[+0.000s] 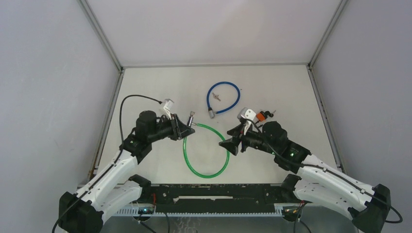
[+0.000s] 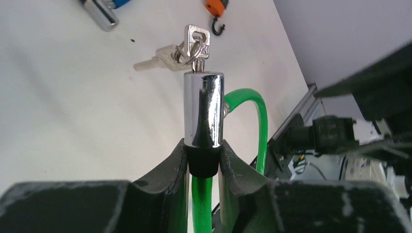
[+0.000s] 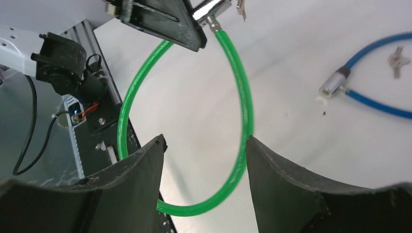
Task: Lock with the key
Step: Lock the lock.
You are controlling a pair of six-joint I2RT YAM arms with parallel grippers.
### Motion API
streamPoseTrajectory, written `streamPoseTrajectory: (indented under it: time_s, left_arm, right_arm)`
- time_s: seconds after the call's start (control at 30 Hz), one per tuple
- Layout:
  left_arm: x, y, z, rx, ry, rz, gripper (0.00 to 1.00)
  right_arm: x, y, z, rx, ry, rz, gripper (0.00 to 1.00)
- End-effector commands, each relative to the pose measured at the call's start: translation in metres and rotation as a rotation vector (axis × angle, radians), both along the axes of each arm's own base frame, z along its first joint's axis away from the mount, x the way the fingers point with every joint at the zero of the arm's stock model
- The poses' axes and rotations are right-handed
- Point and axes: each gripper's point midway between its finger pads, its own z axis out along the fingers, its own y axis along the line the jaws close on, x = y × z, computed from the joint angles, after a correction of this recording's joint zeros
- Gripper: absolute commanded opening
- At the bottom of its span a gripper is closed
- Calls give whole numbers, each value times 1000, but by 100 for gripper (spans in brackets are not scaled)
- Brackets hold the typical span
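Note:
My left gripper (image 2: 204,162) is shut on the black collar of a chrome lock cylinder (image 2: 203,109), holding it off the table. A key (image 2: 197,41) sticks out of the cylinder's far end, and a second key (image 2: 160,60) hangs from its ring. The green cable (image 1: 206,172) loops from the cylinder down over the table and back into its side. My right gripper (image 3: 205,141) is open, hovering over the right side of the green cable (image 3: 243,107) with nothing between its fingers. In the top view it (image 1: 232,142) sits right of the left gripper (image 1: 187,128).
A blue cable lock (image 1: 223,97) with its own small key (image 3: 397,60) lies at the back centre. An orange-and-black hook piece (image 1: 263,116) lies right of it. The black front rail (image 1: 218,191) runs along the near edge.

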Motion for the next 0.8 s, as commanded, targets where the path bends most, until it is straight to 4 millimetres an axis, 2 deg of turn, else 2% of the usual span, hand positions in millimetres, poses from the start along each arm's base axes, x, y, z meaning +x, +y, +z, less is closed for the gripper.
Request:
streamPoseTrajectory:
  time_s: [0.0,0.13,0.27,0.37,0.47,0.67,0.77]
  left_arm:
    - [27,10,50,-118,26,183,0]
    - [46,34,52,-165,117,390,0]
    - [56,47,61,-200,141,498,0]
    - [60,55,64,-204,146,559,0]
    - [61,60,62,-213,163,594,0]
    - [58,64,57,-239,174,606,0]
    - [55,67,55,-236,175,608,0]
  right_arm:
    - [14,4,36,60,-213,-80,68]
    - [-2,16,49,86,-301,-30,74]
    - [-26,43,59,78,-511,44,77]
    - [-40,74,45,-44,-710,62,79]
    - [-40,98,19,-206,-882,42,82]
    - [-20,119,-24,-450,-1093,-44,85]
    - [-7,120,-31,-524,-1168,-117,84]
